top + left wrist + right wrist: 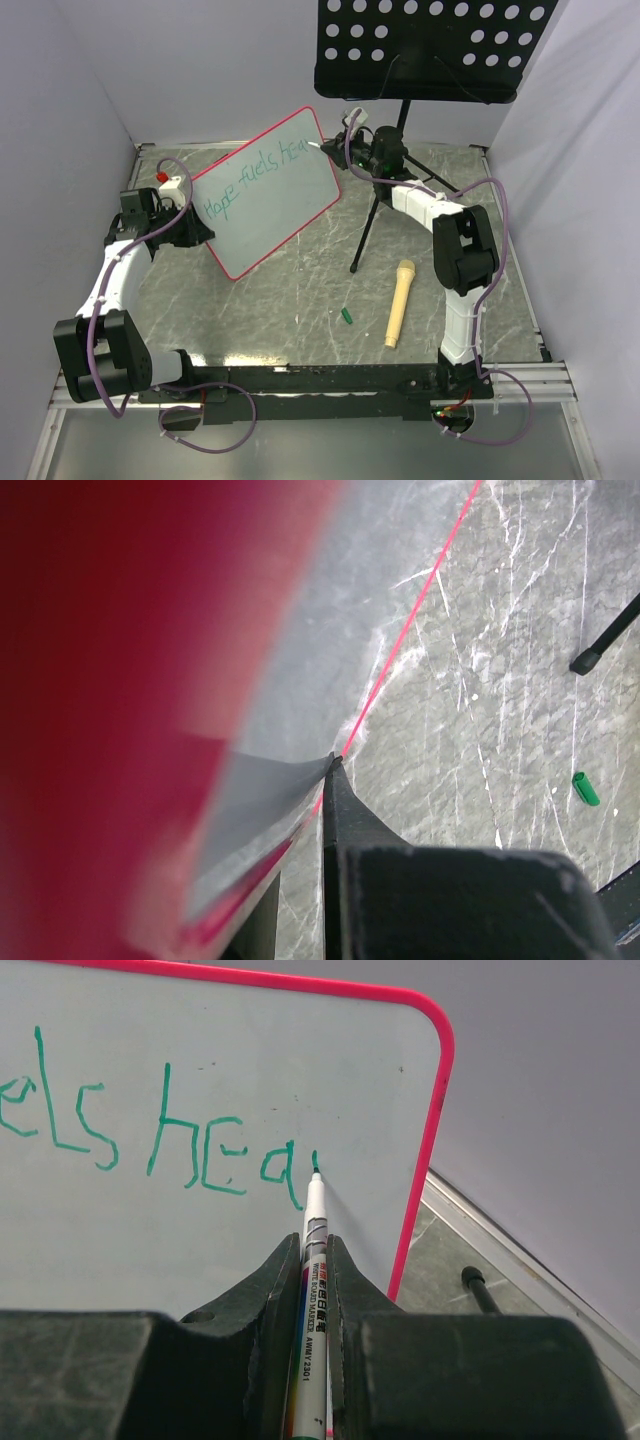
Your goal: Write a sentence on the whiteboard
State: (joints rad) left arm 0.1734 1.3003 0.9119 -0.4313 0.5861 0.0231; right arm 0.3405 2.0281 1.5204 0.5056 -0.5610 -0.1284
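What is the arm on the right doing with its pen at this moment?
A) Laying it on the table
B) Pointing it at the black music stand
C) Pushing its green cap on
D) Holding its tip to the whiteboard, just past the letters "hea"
D: in the right wrist view the right gripper clamps the marker, whose tip meets the whiteboard right after the green letters "hea".

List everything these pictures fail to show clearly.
- Left wrist: the near part of the board is a red blur, too close to the lens, and it mostly hides how the left hand grips its edge.
- Right wrist: the sentence is cut off by the left edge. The right hand hides the rear of the marker.
- Top: the green piece is too small to identify.
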